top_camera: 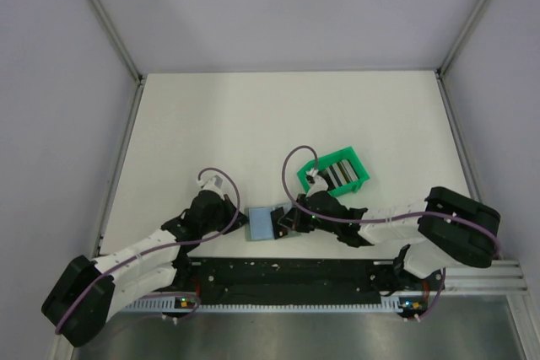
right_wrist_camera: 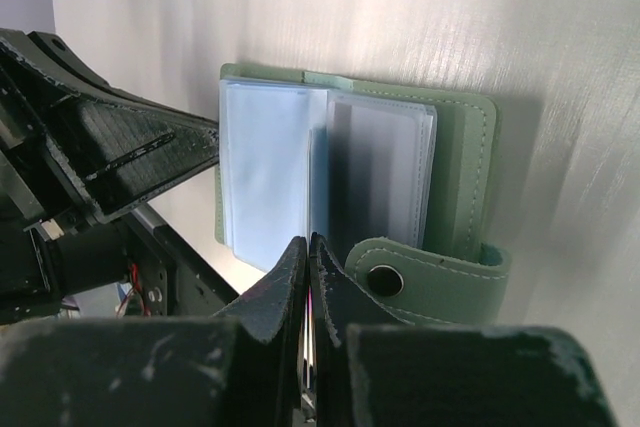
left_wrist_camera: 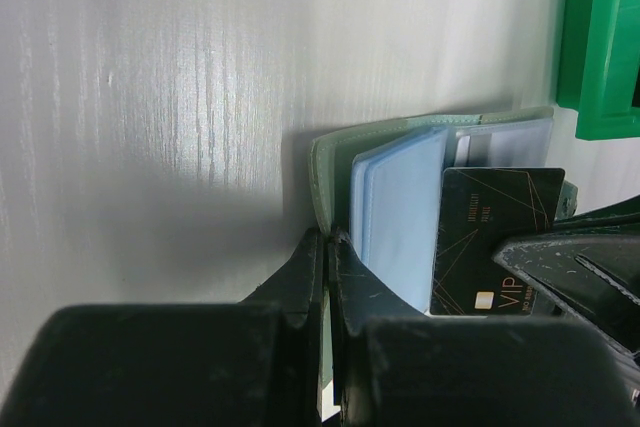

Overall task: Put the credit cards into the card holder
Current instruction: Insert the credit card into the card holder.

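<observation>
Left gripper clenched on the left edge of the wallet, fingers pressed together over the grey-green cover. Right gripper clamped on a black card, reaching in from the wallet's right side, facing the left gripper across the wallet.

White tabletop, closed in by pale panels on three sides.

Bright green bin a little right of the tabletop's middle, just beyond the wallet and apart from it. Inside, a few more cards, dark and light, side by side.

Wallet lying open close to the middle of the tabletop's near edge, between the two grippers. Pale blue and clear sleeves fanned up from the cover. Snap tab sticking out on the side by the right gripper.

Black card face-up over the sleeves, with thin gold lines, a gold chip and the letters VIP on show. One edge against the sleeves; whether inside a pocket, cannot tell.
</observation>
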`<state>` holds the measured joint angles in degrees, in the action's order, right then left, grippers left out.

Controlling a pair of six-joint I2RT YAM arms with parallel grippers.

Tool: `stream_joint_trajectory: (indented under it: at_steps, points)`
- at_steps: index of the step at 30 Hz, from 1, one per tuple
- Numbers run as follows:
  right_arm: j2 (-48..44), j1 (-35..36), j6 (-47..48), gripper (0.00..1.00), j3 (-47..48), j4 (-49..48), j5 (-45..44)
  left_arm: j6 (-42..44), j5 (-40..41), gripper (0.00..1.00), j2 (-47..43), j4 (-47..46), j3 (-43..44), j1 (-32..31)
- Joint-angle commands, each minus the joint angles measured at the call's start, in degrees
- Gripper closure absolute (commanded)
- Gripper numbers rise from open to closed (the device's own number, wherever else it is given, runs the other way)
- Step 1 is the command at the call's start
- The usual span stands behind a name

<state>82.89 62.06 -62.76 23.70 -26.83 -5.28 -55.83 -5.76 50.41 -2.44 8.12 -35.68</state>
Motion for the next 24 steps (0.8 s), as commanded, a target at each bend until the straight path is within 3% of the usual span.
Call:
stream_joint_trajectory:
  at_steps: [1,12,24]
  points:
    - [2.44,-1.50,0.62,1.00,1.70,-4.63,0.53,0.64,0.40,1.00,0.39,-0.46,-0.12,-0.09]
    - [8.16,-2.47,0.45,1.00,1.87,-10.00,3.43,1.08,0.05,1.00,0.74,-0.55,0.14,-0.18]
    - [4.21,-2.30,-1.48,1.00,1.53,-2.09,-0.51,1.08,-0.22,1.00,1.27,-1.08,0.14,-0.18]
